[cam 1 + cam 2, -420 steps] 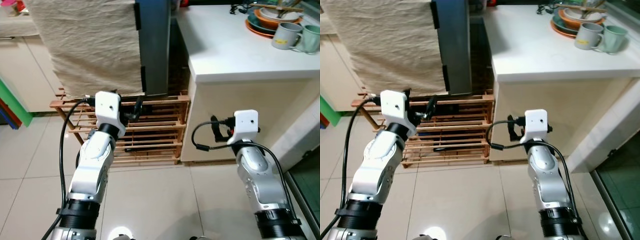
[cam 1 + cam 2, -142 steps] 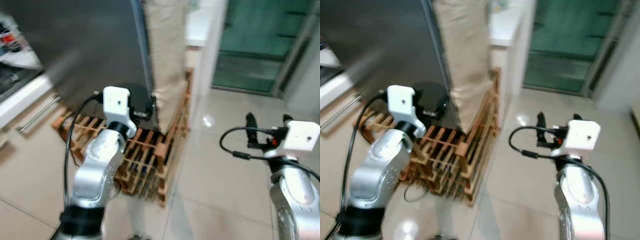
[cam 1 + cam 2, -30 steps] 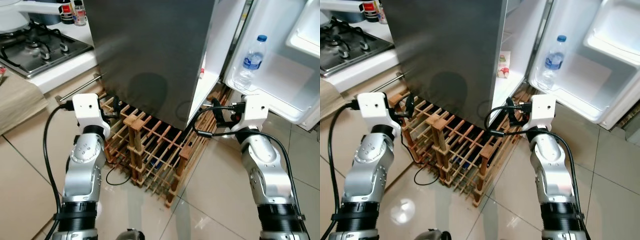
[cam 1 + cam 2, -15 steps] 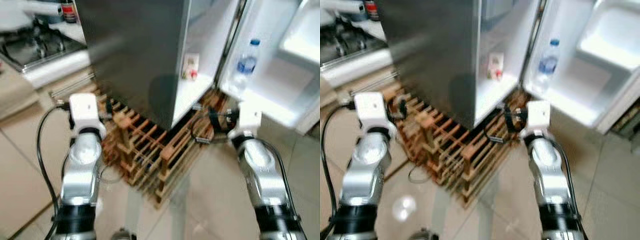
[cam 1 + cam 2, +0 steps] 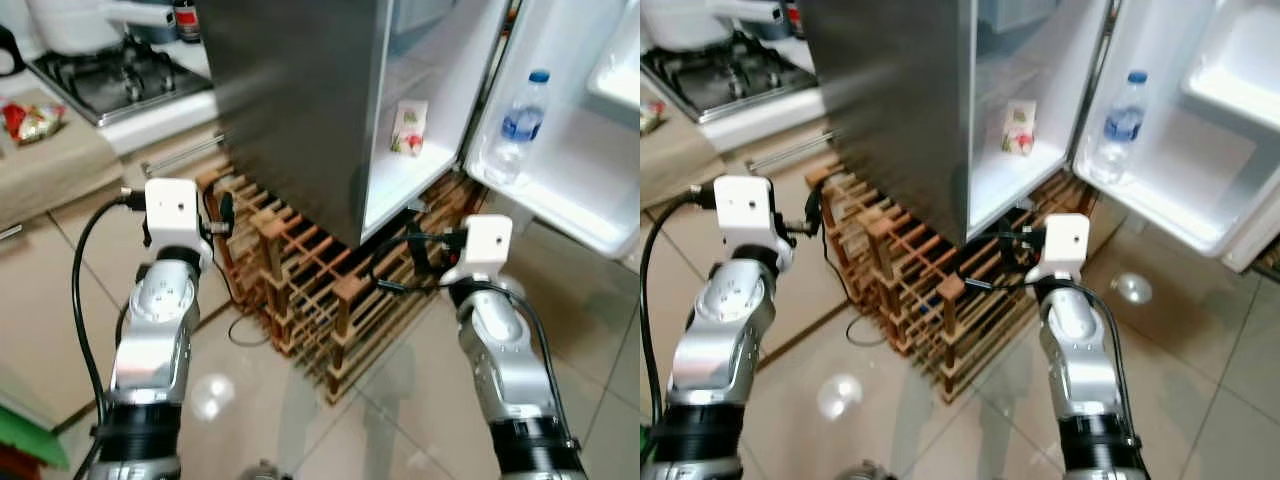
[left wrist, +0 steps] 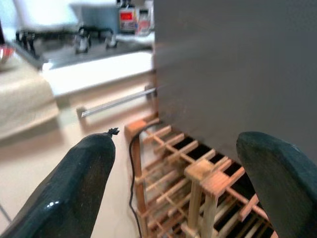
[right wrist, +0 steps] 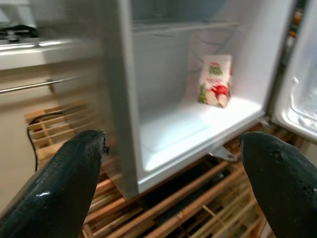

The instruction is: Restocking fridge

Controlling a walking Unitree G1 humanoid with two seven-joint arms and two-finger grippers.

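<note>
Facing the open fridge (image 5: pixel 300 110), you have both arms out in front and nothing in hand. The right gripper (image 7: pixel 173 173) has its jaws spread wide and empty, aimed straight into the lower compartment; the left gripper (image 6: pixel 183 183) is likewise wide open and empty, looking along the fridge's grey side wall at the wooden rack (image 5: pixel 320 290) the fridge stands on.

The relation to watch: a small food packet (image 7: pixel 216 80) stands upright on the white fridge shelf (image 7: pixel 188 129), ahead of the right gripper and above its level, long axis vertical. A water bottle (image 5: pixel 517 125) stands upright in the door shelf (image 5: pixel 560 190) off to your right. The right arm is clearly the nearer to both; the left is well apart from them, on the far side of the fridge wall.

What you are meant to stock is not plain from here. The upper fridge interior is cut off, and the items on the stove (image 5: pixel 120 70) side table (image 5: pixel 60 175) are too blurred to name, possibly a snack packet. The rack's contents are hard to make out between the slats.
</note>
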